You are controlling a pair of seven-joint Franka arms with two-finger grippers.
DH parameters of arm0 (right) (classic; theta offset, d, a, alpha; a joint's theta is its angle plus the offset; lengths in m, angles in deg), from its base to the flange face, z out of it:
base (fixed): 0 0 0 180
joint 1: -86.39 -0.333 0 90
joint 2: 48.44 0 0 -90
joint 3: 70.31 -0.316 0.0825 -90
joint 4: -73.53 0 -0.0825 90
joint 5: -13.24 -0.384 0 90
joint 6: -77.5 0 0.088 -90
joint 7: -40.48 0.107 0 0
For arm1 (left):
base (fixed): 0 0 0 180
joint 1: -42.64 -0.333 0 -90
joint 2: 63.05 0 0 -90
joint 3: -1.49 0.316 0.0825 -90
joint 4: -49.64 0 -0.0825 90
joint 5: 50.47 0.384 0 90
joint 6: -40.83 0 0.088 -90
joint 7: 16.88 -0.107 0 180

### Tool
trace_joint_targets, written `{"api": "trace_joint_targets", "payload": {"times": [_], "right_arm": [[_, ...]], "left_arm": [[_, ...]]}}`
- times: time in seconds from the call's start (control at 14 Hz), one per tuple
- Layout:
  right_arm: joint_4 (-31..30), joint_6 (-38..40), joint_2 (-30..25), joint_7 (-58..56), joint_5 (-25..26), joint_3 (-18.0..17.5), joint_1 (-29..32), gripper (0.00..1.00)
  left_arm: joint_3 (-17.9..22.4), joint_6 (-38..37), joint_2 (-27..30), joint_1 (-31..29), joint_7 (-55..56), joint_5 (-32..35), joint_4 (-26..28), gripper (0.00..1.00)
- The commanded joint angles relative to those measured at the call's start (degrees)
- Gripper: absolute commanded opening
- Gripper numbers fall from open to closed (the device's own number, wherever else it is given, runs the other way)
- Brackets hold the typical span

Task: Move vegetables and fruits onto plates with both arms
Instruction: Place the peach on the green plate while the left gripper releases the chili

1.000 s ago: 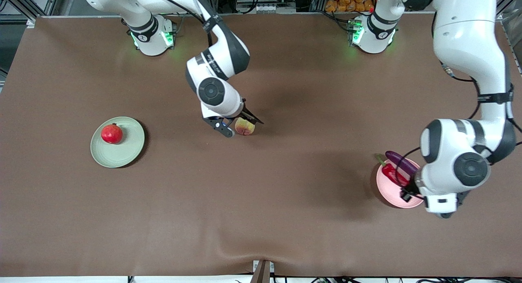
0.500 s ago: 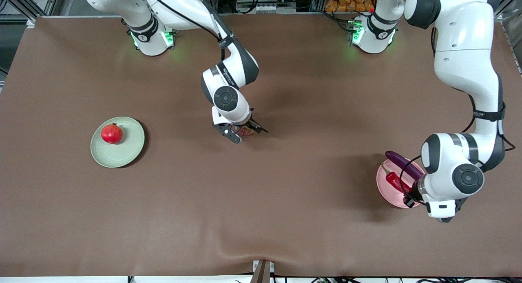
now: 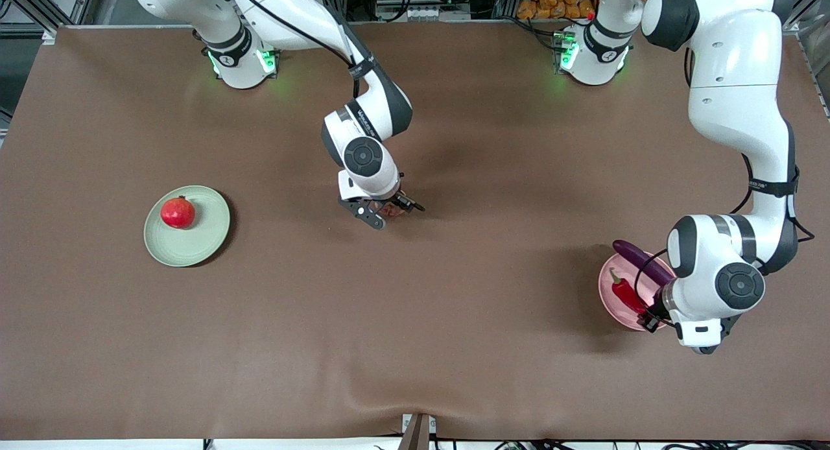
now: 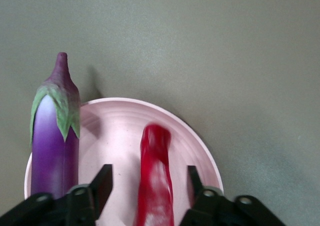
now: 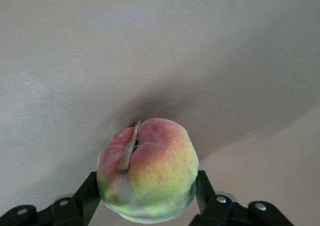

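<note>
The right pincer (image 3: 388,211) has just come down over the peach (image 5: 147,171) in the middle of the tabletop (image 3: 415,320) and drawn its fingers in: a second ago they stood wide around the fruit, and now the right wrist view shows them pressed against both of its flanks. The peach looks gripped, with no sign yet that it has left the tabletop. In the front view the arm's wrist hides most of it.

At the left arm's end, the left pincer (image 3: 650,318) hangs low over the pink plate (image 3: 609,307), over the edge nearer the front camera. A second ago it was clamped on the chili pepper (image 4: 156,178); now its fingers stand partly apart on either side of it, and the pepper lies on the plate, blurred as if just dropped. Whether either finger touches it I cannot tell. The eggplant (image 4: 54,136) lies beside the pepper on the same plate, its stem end overhanging the rim.

The pomegranate (image 3: 177,213) sits on the green plate (image 3: 201,239) toward the right arm's end, well apart from the peach.

So both vegetables and one fruit appear delivered, and only the peach is left. Going by how things lie, the next step is to lift it and carry it to the green plate beside the pomegranate, while the left arm only has to pull clear.
</note>
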Motion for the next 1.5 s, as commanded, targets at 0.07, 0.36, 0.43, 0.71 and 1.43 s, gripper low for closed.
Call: {"api": "trace_joint_targets", "payload": {"times": [0.07, 0.36, 0.43, 0.71, 1.43], "right_arm": [[6.4, 14.7, -2.0, -2.1, 1.3, 1.0, 4.1, 0.00], [9.6, 27.3, -7.2, -18.0, 2.0, 2.4, 14.4, 0.00], [9.5, 30.1, -8.4, -24.7, 3.3, 2.7, 18.3, 0.00], [7.2, 32.5, -9.3, -47.5, 8.6, 2.8, 31.6, 0.00], [-1.6, 19.2, -8.1, -70.1, 13.9, 2.8, 43.0, 0.00]], "left_arm": [[0.0, 0.0, 0.4, -0.1, -0.3, 0.2, -0.4, 1.00], [0.1, 0.0, 0.7, -0.1, -0.4, 0.1, -0.6, 1.00], [0.2, 0.0, 1.0, -0.1, -0.5, 0.1, -0.7, 1.00], [0.2, 0.0, 2.8, -0.2, -5.3, 0.2, -0.7, 1.00], [-0.4, -12.2, 22.3, 0.7, -13.3, 0.3, 18.4, 1.00]]}}
